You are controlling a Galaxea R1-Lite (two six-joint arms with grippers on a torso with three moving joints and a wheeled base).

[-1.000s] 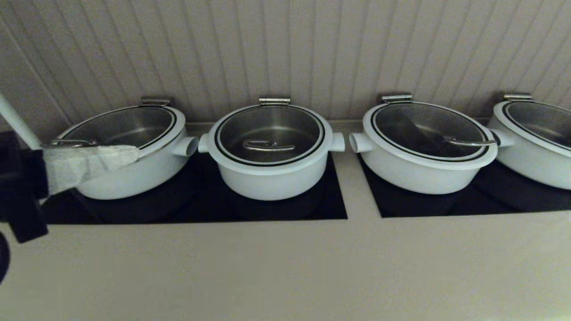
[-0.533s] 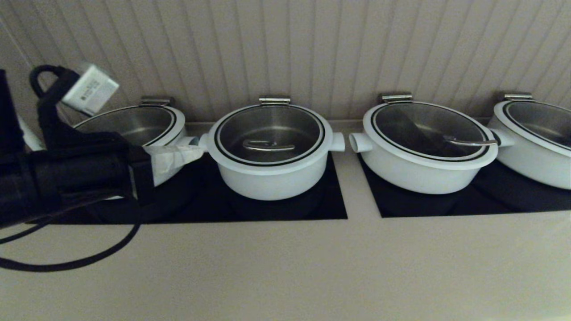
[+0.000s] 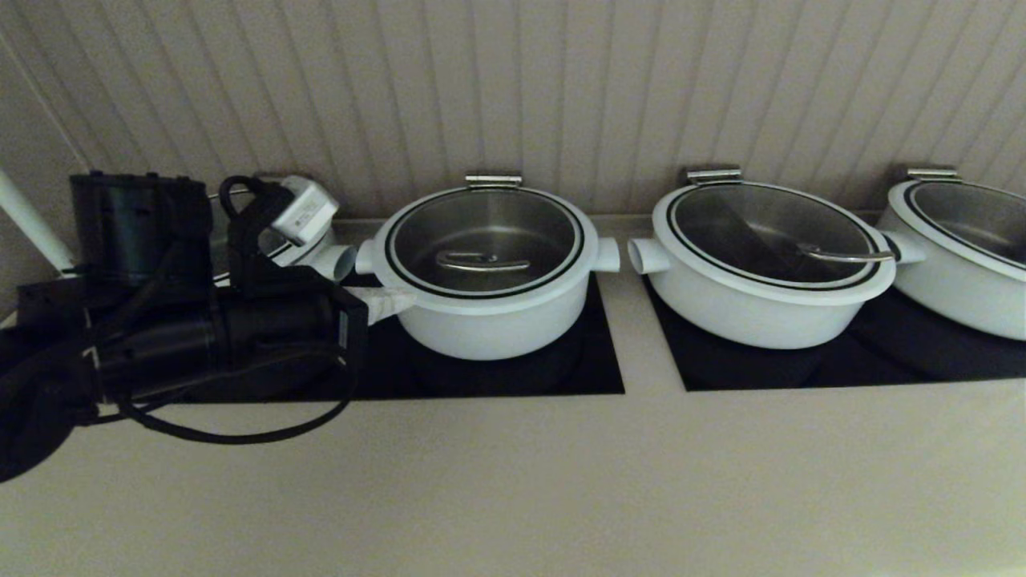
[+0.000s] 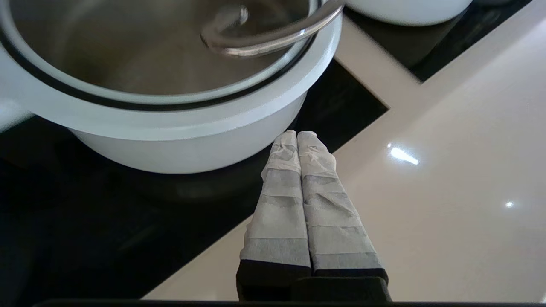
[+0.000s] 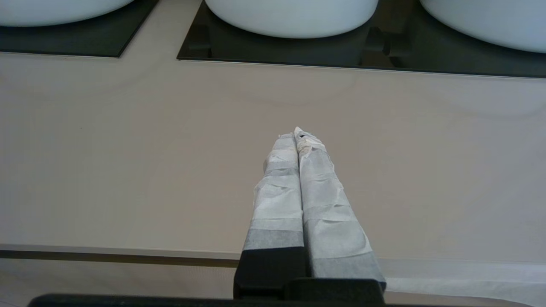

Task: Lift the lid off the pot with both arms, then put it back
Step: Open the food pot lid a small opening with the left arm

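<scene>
- The lid [image 3: 485,240], glass with white ring, black band and steel bar handle, sits on the pot [image 3: 489,312], second from my left on the desk [image 3: 513,481].
- My left end effector [image 4: 297,135] is closed and empty beside the pot.
- My right end effector [image 5: 297,133] is closed, empty, above the desk.
- No writing is legible.

Counter [image 3: 513,481]: pale beige, glossy, with two black inset panels along the far side. Left black panel [image 3: 593,369] carries the pot [image 3: 489,320] and one similar pot [image 3: 309,252] at far left. Right black panel [image 3: 801,365] carries two similar pots [image 3: 761,308], [image 3: 962,296].
</scene>
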